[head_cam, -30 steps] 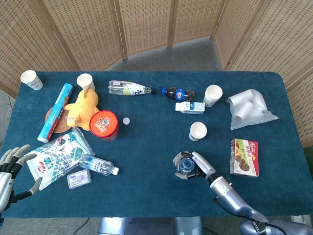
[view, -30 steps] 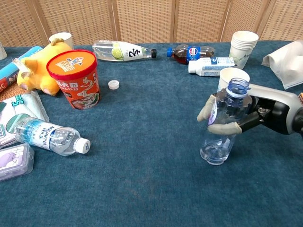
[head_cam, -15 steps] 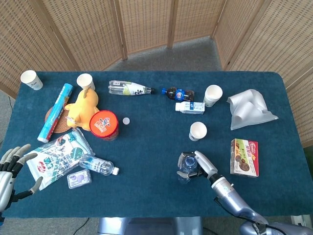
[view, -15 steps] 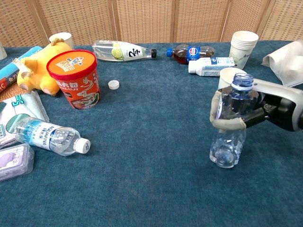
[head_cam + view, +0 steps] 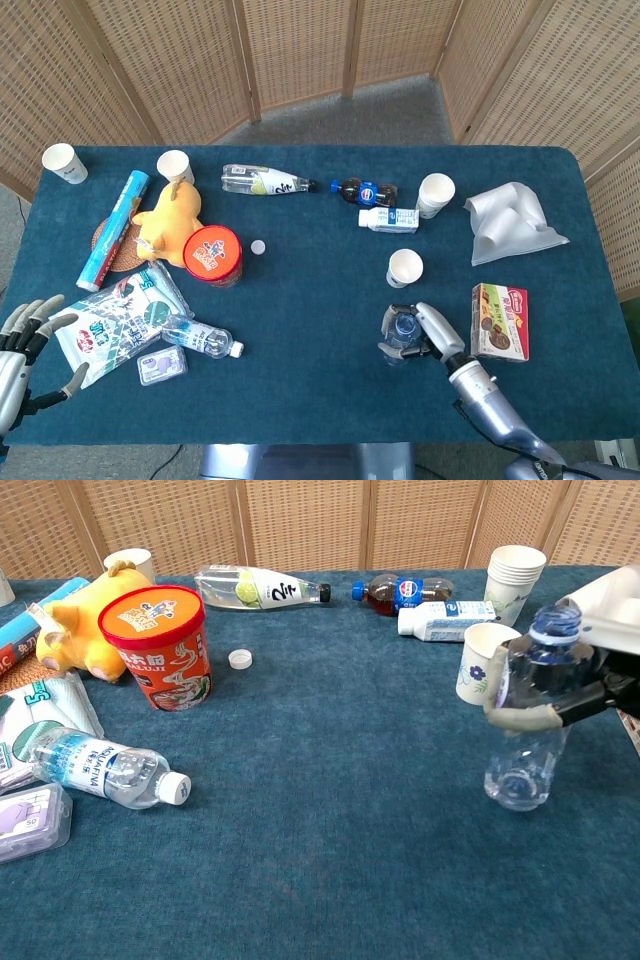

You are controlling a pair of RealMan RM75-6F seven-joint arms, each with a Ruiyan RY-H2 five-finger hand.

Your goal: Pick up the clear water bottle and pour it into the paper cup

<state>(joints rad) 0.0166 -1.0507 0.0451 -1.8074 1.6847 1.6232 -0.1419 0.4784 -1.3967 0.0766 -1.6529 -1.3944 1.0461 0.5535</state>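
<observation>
Your left hand [image 5: 30, 335] hovers above the near left corner of the bench [image 5: 300, 390], fingers spread and holding nothing. Beside it lie a printed packet [image 5: 115, 320], a small clear box [image 5: 161, 367] and a capped, lying water bottle [image 5: 105, 770]. At the near right, your right hand [image 5: 432, 335] grips the clear water bottle [image 5: 530, 725] around its upper body; the bottle is uncapped, upright and, in the chest view, its base appears lifted just off the cloth. The paper cup [image 5: 482, 663] stands upright just beyond and slightly to the left of the bottle, close to it but apart. A snack box [image 5: 499, 321] lies to the right of the hand. Farther off, an orange noodle tub [image 5: 160, 645] stands beside a yellow plush toy [image 5: 85, 620], with a white bottle cap [image 5: 240, 659] near them. Along the far side lie a lemon-drink bottle [image 5: 260, 586], a cola bottle [image 5: 400, 590], a small milk bottle [image 5: 445, 620] and a cup stack [image 5: 515, 580].
</observation>
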